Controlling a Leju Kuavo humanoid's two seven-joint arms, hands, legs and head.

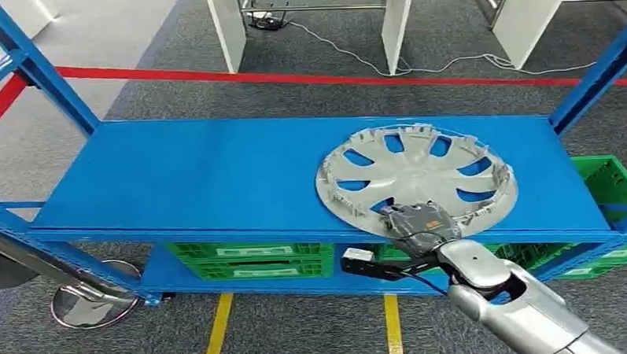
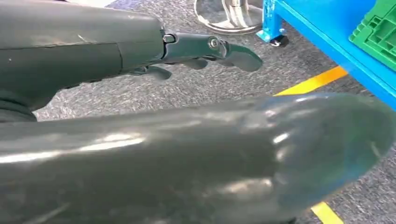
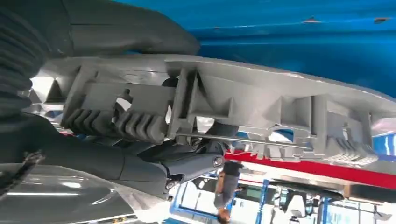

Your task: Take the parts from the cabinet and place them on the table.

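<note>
- The right arm [image 1: 519,304] comes in from the near right corner of the head view, silver, rising to the shelf's near edge.
- The right hand [image 1: 420,223] grips the hubcap [image 1: 417,177] at its near rim; in the right wrist view the thumb [image 3: 135,32] lies on one face of the rim [image 3: 261,100] and darker fingers [image 3: 140,163] curl under the other.
- The hubcap lies on the right half of the blue shelf [image 1: 200,177], face down with its clips up. Its near rim overhangs the shelf's near edge a little where the hand holds it; its far rim lies just short of the far edge.
- The left half of the shelf is bare blue, from the hubcap to the left post [image 1: 51,80].
- Blue posts stand at the shelf's far corners; the right post [image 1: 598,76] is near the hubcap's far right side but apart from it.
- The left hand [image 2: 205,51] hangs low over grey carpet beside the rack's foot [image 2: 273,32], fingers loosely apart, holding nothing.
- Green crates [image 1: 250,258] sit on the lower shelf, under the near edge; another green crate [image 1: 610,182] is at the right end.
- Yellow floor tape [image 1: 221,326] marks the carpet near the rack; a red line [image 1: 291,77] runs across the floor beyond it.
- White table legs [image 1: 230,26] stand far off behind the red line.
</note>
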